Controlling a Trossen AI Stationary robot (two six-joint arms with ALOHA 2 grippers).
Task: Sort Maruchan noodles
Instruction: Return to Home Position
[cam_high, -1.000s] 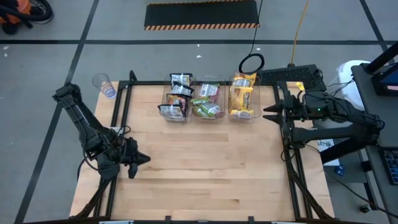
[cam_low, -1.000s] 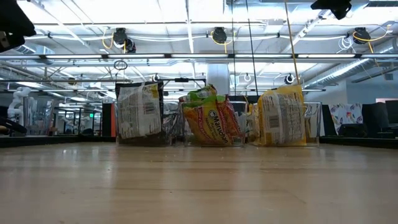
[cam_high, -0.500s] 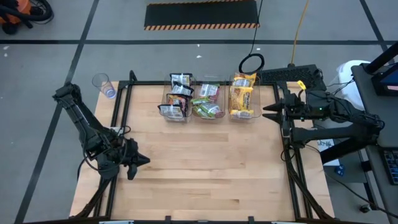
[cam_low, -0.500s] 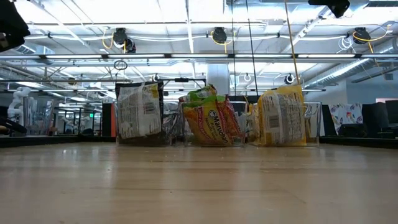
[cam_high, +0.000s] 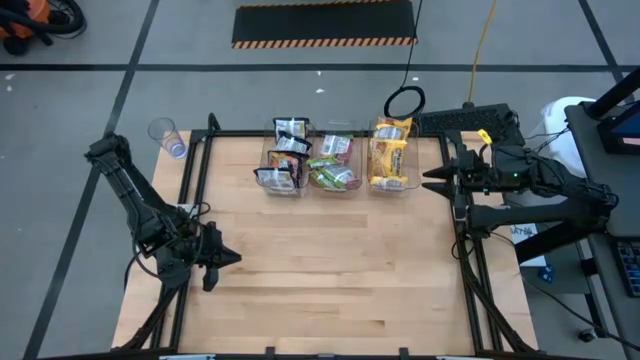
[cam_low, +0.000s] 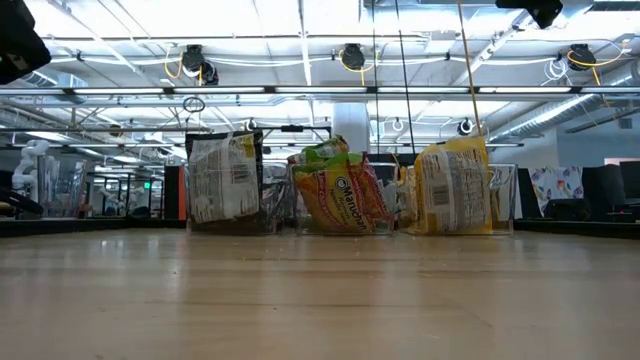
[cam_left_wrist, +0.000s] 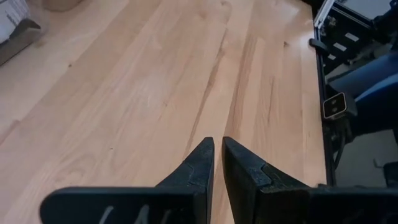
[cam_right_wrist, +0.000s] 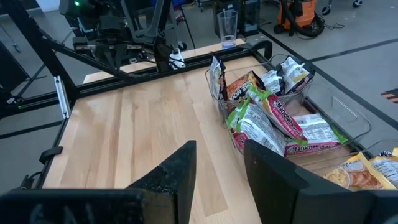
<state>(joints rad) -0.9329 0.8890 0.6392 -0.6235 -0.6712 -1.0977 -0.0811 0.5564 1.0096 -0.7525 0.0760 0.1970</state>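
Observation:
The Maruchan noodles sit in three clear bins in a row at the table's far edge. Dark packets (cam_high: 285, 155) fill the left bin, green-edged packets (cam_high: 333, 166) the middle one and yellow packets (cam_high: 390, 153) the right one. In the low view they stand upright inside the bins: dark packets (cam_low: 225, 185), green-edged packets (cam_low: 340, 192), yellow packets (cam_low: 455, 187). My left gripper (cam_high: 228, 258) hovers shut over the table's left near part, its fingertips (cam_left_wrist: 217, 144) almost meeting above bare wood. My right gripper (cam_high: 430, 182) is open at the table's right edge, beside the yellow bin; its own view shows the packets (cam_right_wrist: 267, 118) ahead.
A clear plastic cup (cam_high: 167, 137) stands on the table's far left corner. A black frame rail (cam_high: 195, 190) runs along the left side and another (cam_high: 462, 250) along the right. A cable loop (cam_high: 405, 101) lies behind the bins. Bare wood (cam_high: 330, 270) spans the middle and near part.

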